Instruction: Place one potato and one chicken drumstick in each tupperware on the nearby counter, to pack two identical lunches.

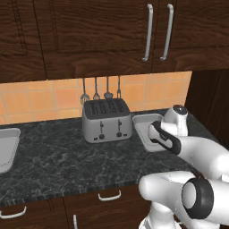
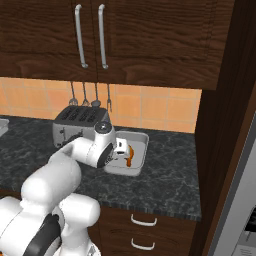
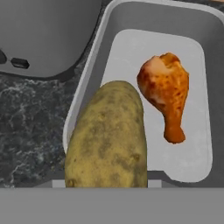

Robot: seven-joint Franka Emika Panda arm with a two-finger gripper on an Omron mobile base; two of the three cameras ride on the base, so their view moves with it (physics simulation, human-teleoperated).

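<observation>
Apparently gripped the potato (image 3: 107,138) above the tray (image 3: 94,61), risked knocking the drumstick (image 3: 165,94) or missing the rim if dropped early.

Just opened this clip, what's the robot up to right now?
The arm is reaching over the tupperware right of the toaster on the counter. In the hand view an olive-tan potato sits close in front of the camera, apparently held in the gripper above the tray's near edge. A bright orange-brown chicken drumstick already lies inside. Another tupperware sits far left.
</observation>
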